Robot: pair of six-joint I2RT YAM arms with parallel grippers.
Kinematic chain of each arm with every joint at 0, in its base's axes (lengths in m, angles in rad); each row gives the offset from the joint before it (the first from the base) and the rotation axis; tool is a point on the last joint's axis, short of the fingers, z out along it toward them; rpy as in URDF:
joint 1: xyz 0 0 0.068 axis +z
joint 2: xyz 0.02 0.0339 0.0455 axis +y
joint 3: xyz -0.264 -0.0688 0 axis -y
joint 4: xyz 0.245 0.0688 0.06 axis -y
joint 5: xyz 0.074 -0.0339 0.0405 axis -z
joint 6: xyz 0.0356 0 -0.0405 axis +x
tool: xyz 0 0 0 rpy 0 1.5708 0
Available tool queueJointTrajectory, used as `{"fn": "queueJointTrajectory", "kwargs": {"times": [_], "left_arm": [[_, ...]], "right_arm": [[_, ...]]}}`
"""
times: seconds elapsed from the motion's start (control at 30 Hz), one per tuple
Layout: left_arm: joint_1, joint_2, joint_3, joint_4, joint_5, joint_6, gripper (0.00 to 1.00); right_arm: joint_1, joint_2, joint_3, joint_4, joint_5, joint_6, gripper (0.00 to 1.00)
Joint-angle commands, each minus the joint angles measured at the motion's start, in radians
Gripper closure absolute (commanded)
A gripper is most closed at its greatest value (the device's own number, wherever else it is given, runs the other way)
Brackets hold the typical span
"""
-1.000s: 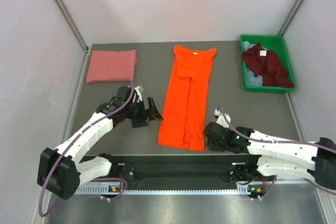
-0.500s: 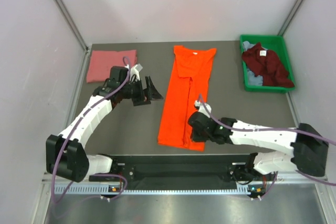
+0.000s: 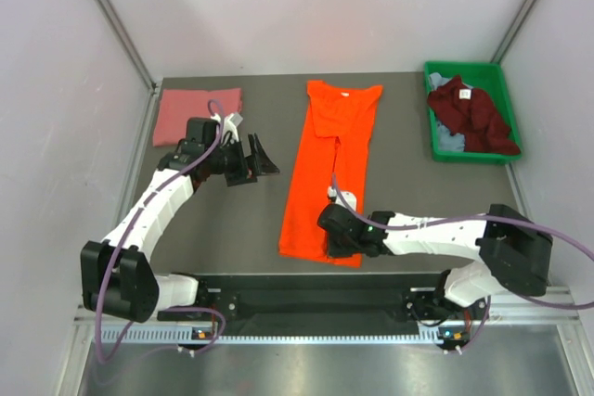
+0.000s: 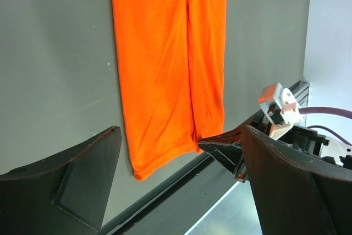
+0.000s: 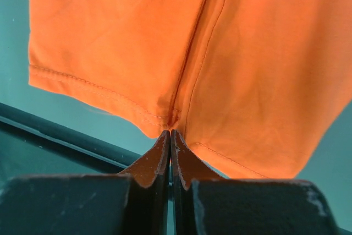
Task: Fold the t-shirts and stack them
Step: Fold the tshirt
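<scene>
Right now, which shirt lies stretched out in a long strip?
The bright orange shirt, in the centre; the pink shirt is a folded rectangle, the maroon shirt lies crumpled.

Overhead; both wrists toward orange t-shirt [image 3: 332, 169]

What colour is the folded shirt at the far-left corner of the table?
Salmon pink. The folded shirt shows best in the top external view.

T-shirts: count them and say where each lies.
4: orange mid-table; pink folded, far left; maroon in the green bin; blue-grey beneath it, mostly hidden. More may lie underneath.
</scene>
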Motion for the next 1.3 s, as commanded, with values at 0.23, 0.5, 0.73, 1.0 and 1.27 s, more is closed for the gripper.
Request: {"fn": "queueJointTrajectory", "kwargs": {"times": [0.23, 0.5, 0.73, 1.0, 1.27], "left_arm": [[0.006, -0.027, -0.026, 0.035, -0.009, 0.013, 0.06], [0.006, -0.025, -0.049, 0.057, 0.009, 0.005, 0.06], [0.009, 0.013, -0.101, 0.077, 0.008, 0.008, 0.08], [0.009, 0.038, -0.154, 0.106, 0.0, 0.002, 0.14], [0.009, 0.068, -0.174, 0.059, -0.089, 0.031, 0.18]], "right_arm": [[0.02, -0.047, 0.069, -0.013, 0.034, -0.013, 1.0], [0.015, -0.103, 0.028, -0.072, 0.08, -0.004, 1.0], [0.015, -0.087, -0.022, -0.019, 0.073, 0.011, 1.0], [0.018, 0.018, -0.042, 0.097, 0.001, 0.003, 1.0], [0.018, 0.021, 0.0, 0.002, 0.033, -0.001, 1.0]]}}
